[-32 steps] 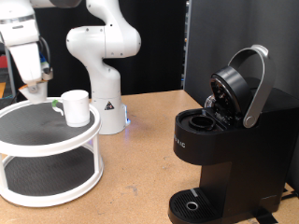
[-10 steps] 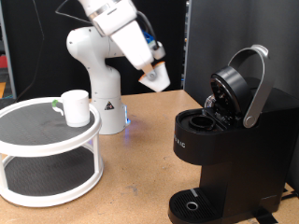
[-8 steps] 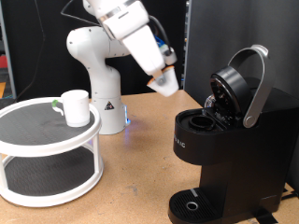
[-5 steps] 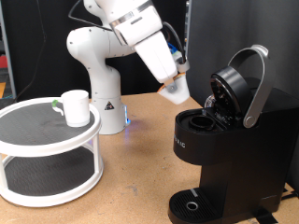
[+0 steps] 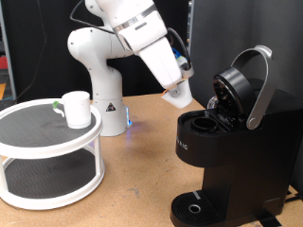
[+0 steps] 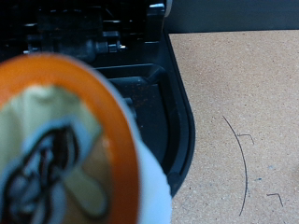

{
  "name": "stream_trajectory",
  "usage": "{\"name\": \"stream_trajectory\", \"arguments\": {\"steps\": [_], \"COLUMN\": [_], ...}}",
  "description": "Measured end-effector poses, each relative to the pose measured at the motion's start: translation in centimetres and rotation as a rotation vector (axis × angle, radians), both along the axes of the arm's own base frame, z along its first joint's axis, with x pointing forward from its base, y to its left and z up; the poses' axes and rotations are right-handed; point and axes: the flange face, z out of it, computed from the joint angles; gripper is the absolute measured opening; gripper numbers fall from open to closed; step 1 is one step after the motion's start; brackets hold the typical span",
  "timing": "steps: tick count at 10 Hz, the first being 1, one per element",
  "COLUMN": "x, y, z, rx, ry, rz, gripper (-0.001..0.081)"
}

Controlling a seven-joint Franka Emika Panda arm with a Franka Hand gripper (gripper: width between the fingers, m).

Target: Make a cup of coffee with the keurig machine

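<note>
Exterior view: gripper (image 5: 178, 96) clamped on a white coffee pod (image 5: 177, 96), hanging just above the open keurig machine (image 5: 222, 151) at the table's right edge. Cup (image 5: 76, 109) on a white two-tier stand (image 5: 49, 156) at left edge. Wrist view: orange-rimmed pod (image 6: 70, 145) blocking most of the brewer's opening.

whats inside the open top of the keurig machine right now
The keurig machine has its lid up, and its pod chamber looks dark and empty. The gripper hangs just above it with a coffee pod, hiding the chamber's depth.
</note>
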Motion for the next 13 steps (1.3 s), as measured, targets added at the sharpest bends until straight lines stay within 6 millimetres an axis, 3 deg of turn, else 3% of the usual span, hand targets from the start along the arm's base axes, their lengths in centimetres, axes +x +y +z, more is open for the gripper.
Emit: {"name": "stream_trajectory", "arguments": {"steps": [7,13], "x": [0.0,-0.4], "y": [3.5,6.7], "z": [-1.0,-3.9], "rx": [-0.033,-0.101], "ry": [-0.029,-0.019], "rz": [0.029,0.025], "gripper": [0.0120,0.0120]}}
